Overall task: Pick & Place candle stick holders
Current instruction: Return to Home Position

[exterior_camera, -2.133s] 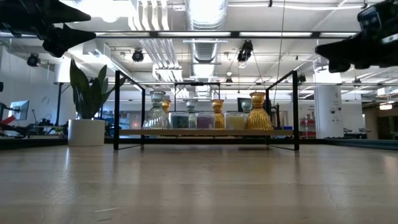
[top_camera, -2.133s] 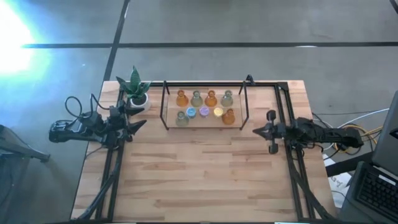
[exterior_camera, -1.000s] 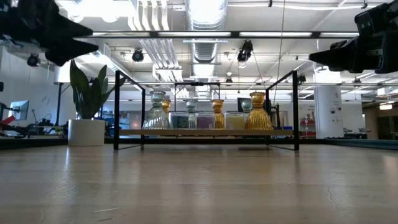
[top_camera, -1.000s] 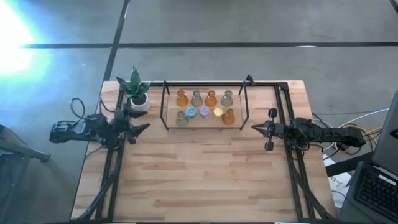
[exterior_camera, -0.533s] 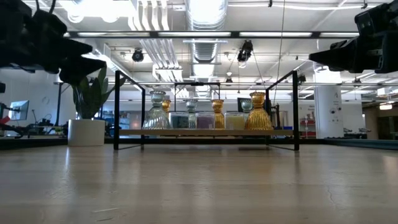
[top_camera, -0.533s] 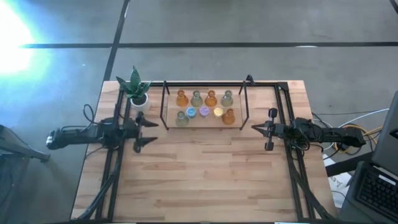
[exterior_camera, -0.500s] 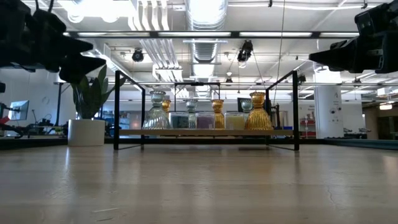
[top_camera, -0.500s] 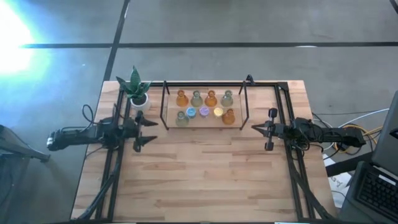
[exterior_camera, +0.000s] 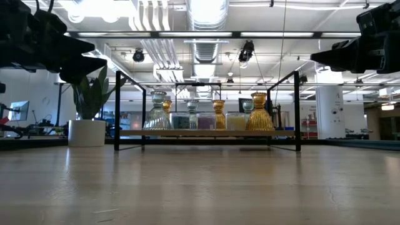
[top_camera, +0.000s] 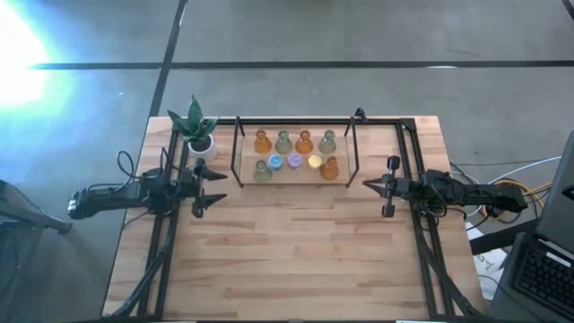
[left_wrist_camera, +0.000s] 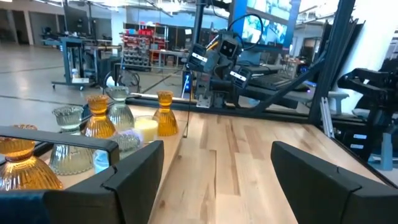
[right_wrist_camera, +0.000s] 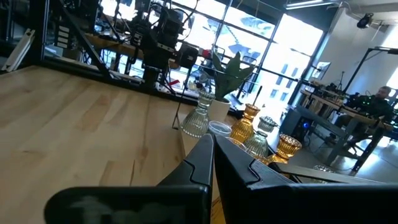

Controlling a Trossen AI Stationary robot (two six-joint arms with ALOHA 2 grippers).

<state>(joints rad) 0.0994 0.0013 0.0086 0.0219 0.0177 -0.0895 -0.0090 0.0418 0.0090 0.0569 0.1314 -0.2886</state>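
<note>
Six candle stick holders [top_camera: 294, 154] and three jar candles (blue, purple, yellow) stand on the black-framed shelf [top_camera: 296, 119] at the far middle of the table [top_camera: 296, 260]: back row orange, green, orange, green; front row green, blue, purple, yellow, orange. Left pincer [top_camera: 218, 189] hovers above the table left of the shelf, near the potted plant [top_camera: 195, 130], fingers spread wide, holding nothing. Right pincer [top_camera: 366, 187] hovers right of the shelf, fingers pressed together, empty. Both point inward.
</note>
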